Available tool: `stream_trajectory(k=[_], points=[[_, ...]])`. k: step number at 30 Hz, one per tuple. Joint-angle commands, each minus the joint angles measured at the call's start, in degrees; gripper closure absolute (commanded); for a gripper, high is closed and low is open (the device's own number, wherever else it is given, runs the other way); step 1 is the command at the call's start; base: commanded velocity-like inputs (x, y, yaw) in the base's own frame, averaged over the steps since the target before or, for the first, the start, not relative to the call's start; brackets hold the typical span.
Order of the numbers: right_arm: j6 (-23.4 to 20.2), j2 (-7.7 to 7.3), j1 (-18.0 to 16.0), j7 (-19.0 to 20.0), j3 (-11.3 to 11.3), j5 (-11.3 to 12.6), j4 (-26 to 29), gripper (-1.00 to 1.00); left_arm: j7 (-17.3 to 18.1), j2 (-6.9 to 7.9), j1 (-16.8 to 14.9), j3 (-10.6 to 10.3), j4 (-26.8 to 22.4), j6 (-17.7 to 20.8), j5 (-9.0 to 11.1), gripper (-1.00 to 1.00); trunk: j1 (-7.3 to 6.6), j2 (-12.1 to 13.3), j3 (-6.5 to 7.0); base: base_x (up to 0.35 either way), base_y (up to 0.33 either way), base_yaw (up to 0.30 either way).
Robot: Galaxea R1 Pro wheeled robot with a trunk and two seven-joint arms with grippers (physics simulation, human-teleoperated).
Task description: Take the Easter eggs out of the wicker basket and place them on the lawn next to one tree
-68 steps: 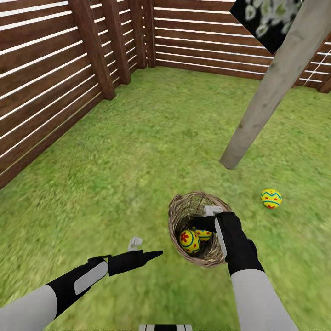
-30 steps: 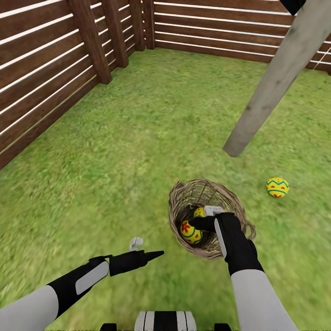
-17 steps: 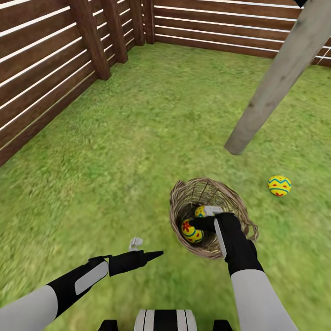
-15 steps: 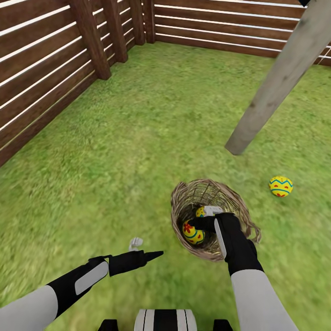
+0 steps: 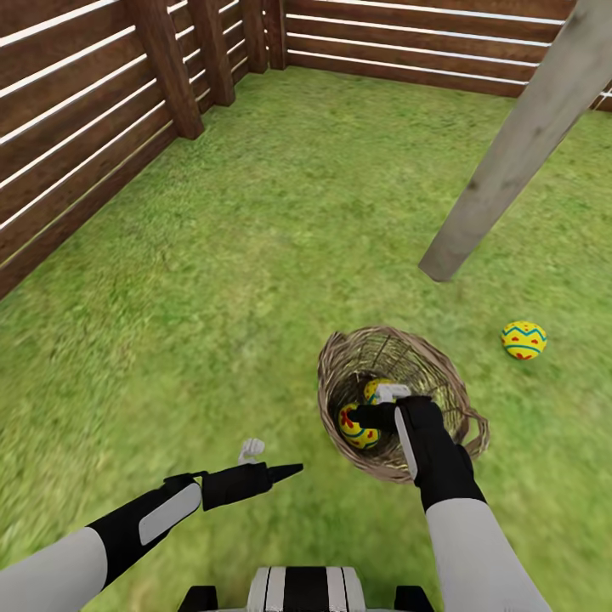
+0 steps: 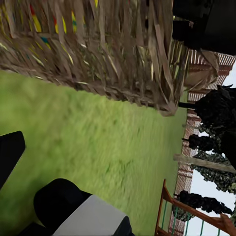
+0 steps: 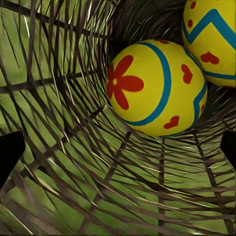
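Note:
The wicker basket [image 5: 442,387] stands on the lawn [image 5: 255,272], and its woven wall [image 6: 98,49] is close in the left wrist view. Two Easter eggs lie inside: one with a red flower [image 5: 357,429] [image 7: 155,88], one with a blue zigzag [image 5: 372,388] [image 7: 214,34]. My right gripper [image 5: 376,405] [image 7: 118,147] is down inside the basket, open, its fingertips [image 7: 10,150] wide apart just short of the flower egg. A third egg [image 5: 524,340] rests on the grass near the pale tree trunk [image 5: 518,153]. My left gripper [image 5: 270,459] hangs open over the grass, left of the basket.
A brown slatted fence [image 5: 85,127] runs along the left and far sides, meeting in a corner. Open grass stretches between the fence and the trunk. The robot's base [image 5: 306,591] shows at the near edge.
The head camera has moved, so the whole scene has shifted and the base now shows. My right gripper sits deeper in the basket, closer to the two eggs. The left arm has kept its pose.

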State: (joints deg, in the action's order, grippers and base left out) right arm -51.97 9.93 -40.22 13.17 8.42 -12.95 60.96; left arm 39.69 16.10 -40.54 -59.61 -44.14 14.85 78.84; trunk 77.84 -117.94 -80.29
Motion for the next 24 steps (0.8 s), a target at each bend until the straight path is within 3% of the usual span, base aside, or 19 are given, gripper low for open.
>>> stream_trajectory(k=[1, 24], points=[[0.45, 0.07, -0.03, 0.5, 0.19, -0.64, -0.09, -1.0, 0.05, -0.01, -0.06, -0.18, -0.02, 0.44, 0.61, -1.0, 0.22, -0.43, -0.22, 0.0, 0.0, 0.0], [1.23, 0.05, -0.1, 0.45, 0.4, -0.51, -1.93, -1.0, -0.23, -0.45, -0.06, -0.62, -0.05, 0.44, 0.61, -1.0, 5.27, -9.66, -4.81, 0.0, 0.0, 0.006]])
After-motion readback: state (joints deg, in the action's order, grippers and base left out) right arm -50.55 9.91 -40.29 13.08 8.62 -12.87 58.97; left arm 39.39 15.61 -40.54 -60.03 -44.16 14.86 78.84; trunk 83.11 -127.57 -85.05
